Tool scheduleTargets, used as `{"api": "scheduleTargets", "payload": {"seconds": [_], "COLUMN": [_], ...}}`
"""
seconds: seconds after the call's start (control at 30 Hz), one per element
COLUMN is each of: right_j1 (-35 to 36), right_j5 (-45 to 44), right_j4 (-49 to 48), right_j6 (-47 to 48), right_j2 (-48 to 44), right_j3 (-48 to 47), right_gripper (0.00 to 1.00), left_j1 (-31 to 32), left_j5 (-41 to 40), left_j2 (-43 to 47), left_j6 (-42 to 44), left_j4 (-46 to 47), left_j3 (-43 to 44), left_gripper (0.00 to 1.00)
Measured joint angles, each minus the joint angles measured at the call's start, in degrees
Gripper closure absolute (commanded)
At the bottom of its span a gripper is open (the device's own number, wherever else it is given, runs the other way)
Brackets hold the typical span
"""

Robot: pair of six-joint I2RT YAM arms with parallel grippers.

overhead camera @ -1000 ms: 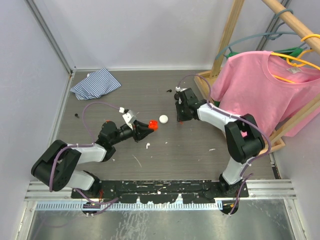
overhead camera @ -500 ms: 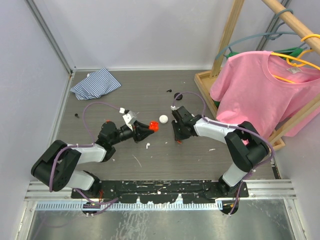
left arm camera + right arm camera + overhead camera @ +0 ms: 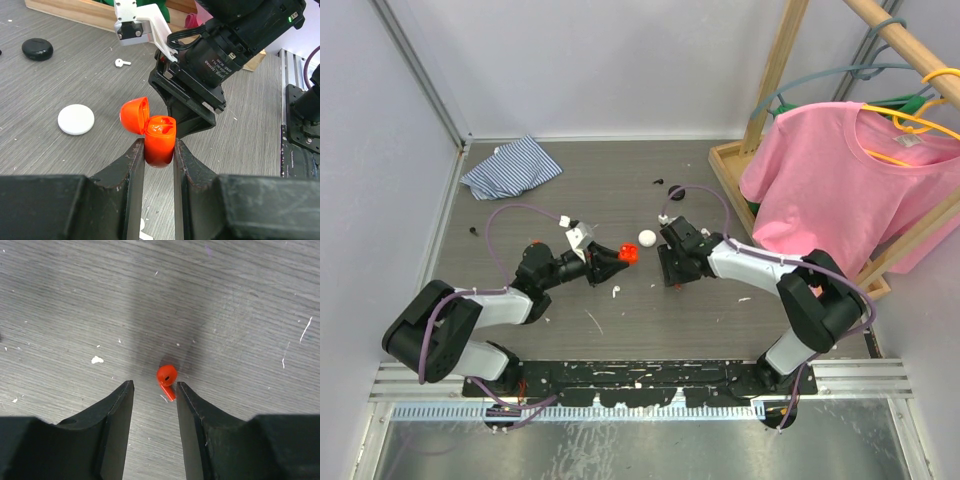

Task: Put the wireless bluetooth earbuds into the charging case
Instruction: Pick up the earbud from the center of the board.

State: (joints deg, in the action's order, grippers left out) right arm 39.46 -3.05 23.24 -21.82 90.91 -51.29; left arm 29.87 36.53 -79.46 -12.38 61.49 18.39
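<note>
Red earbud (image 3: 167,379) lies mid-worktop (image 3: 240,315) between the slightly parted fingers of the down-pointing right gripper (image 3: 154,386), which holds nothing, its arm bent leftward toward the low-stretched left gripper (image 3: 159,150) clamped on an open red case (image 3: 160,136).

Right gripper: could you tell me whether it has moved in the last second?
Yes. The right gripper came toward the near edge and slightly left: once level with the white case, it now sits nearer, above a red earbud.
</note>
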Motion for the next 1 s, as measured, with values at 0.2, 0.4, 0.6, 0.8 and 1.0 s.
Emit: {"api": "scheduleTargets", "payload": {"seconds": [0.2,0.4,0.6,0.8,1.0], "right_j1": [1.18,1.97,2.05,2.05,2.05], "right_j5": [0.02,-1.16,-2.10,-3.37,-4.17], "right_j4": [0.87,3.02,9.20,14.12,18.21], "right_j6": [-0.94,-1.03,0.63,3.10,5.03], "right_j2": [-0.55,-0.55,0.37,6.45,12.13], "right_j3": [0.74,0.70,-5.38,-13.09,-16.70], "right_gripper": [0.54,0.54,0.55,0.61,0.62], "left_j1": [0.00,0.00,0.00,0.00,0.00], "left_j5": [0.44,0.63,0.76,0.35,-1.46], "left_j2": [0.00,0.00,0.00,0.00,0.70], "left_j6": [-0.07,-0.11,-0.11,0.04,0.55], "left_j4": [0.02,0.02,0.02,0.04,0.04], "left_j3": [0.00,0.00,0.00,-0.09,-1.05], "left_gripper": [1.00,0.98,0.98,0.98,0.98]}}
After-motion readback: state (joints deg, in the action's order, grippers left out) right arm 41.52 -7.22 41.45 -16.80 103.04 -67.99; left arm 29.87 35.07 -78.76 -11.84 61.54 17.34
